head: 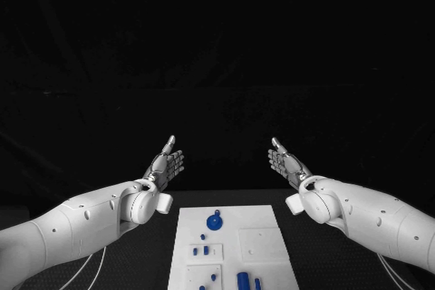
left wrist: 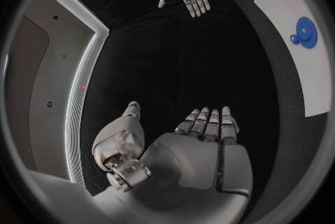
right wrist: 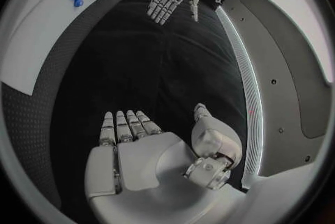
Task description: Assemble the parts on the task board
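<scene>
You face robot test cell or lab bench, not home or shop. Evidence: black table (head: pixel 154 252) with matte cloth-like top, black backdrop behind it, nothing domestic around. White task board (head: pixel 263 239) lies at table centre, small blue parts (head: pixel 215 222) on it in recessed pockets, a fixture made for assembly trials. Beyond table edge, wrist views show pale panelled wall (left wrist: pixel 42 67) with lit strip (left wrist: pixel 82 90) along its border.
</scene>
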